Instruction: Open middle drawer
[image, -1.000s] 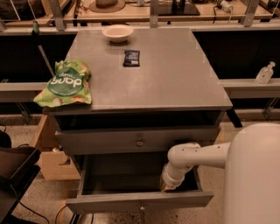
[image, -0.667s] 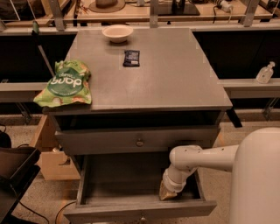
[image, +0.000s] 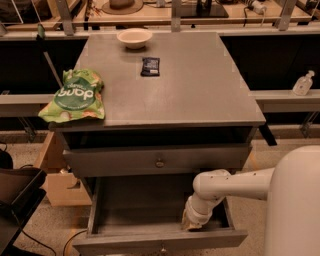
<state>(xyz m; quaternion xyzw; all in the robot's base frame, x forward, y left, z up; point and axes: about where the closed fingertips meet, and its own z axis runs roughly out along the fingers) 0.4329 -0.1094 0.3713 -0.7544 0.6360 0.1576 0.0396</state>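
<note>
Camera view, and the middle drawer (image: 130, 239) stands pulled well out from the grey cabinet (image: 200, 85), its front low in the picture with a small round knob (image: 162, 248) at centre. Inside it we see bare grey floor, and that's where the action is: the gripper (image: 192, 225) is down in the drawer's right front corner, just behind the front panel. Whether it is spread or closed, I can't make out from here. The white arm (image: 235, 182) reaches in from the right, bending at a rounded joint above the drawer.

Just above, the upper drawer (image: 110, 162) sits flush, with a larger knob (image: 159, 162), and a dark slot between it and the cabinet top.

Up on top: a pale bowl (image: 134, 37) near the back edge, a small dark packet (image: 150, 66) in front of it, and a green snack bag (image: 75, 97) lying at the left front corner, overhanging slightly.

Off to the left on the floor, a cardboard box (image: 62, 187) beside the cabinet. On the right ledge, a clear pump bottle (image: 302, 84) stands upright.
</note>
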